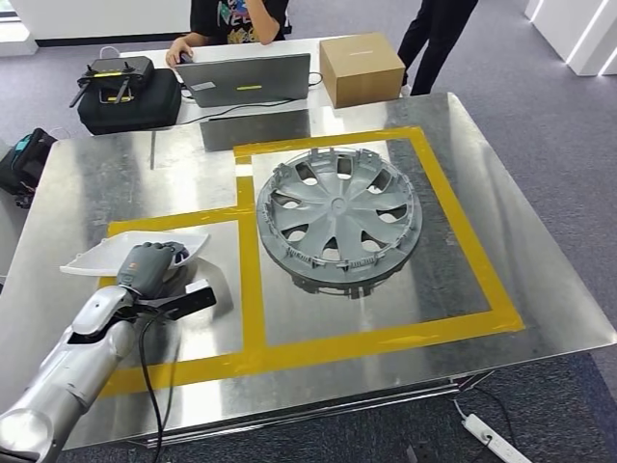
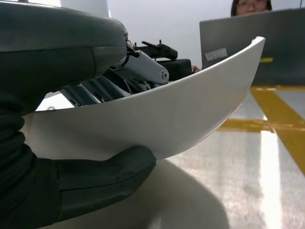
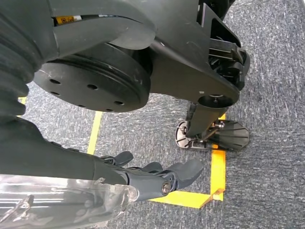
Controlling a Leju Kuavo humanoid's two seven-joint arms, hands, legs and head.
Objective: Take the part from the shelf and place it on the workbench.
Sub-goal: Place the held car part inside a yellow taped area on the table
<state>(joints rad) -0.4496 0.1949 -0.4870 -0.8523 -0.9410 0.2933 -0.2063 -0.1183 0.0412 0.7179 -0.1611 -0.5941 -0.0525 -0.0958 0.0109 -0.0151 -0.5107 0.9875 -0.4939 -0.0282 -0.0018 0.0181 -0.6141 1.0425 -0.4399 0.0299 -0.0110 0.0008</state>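
Grey carpet surrounds a shiny sheet-metal workbench (image 1: 509, 251) marked off in yellow tape rectangles (image 1: 251, 280). Over the left rectangle, the left hand (image 1: 147, 267) grasps a long, curved white plastic trim part (image 1: 109, 253): the wrist view shows the thick thumb under the part's edge and the darker fingers (image 2: 107, 88) over its top. The part's long axis runs across the bench, roughly left to right, its tapered tip (image 2: 257, 45) pointing toward the centre tape line. Whether it touches the surface, I cannot tell. Next door, in the big rectangle, a grey plastic wheel cover (image 1: 339, 218) lies flat. Behind sit a grey laptop (image 1: 250, 79), a brown cardboard box (image 1: 361, 68) and a black case (image 1: 129, 96); their labels are too small to read. The right hand (image 3: 158, 176) hangs over the carpet, fingers loosely extended, holding nothing.
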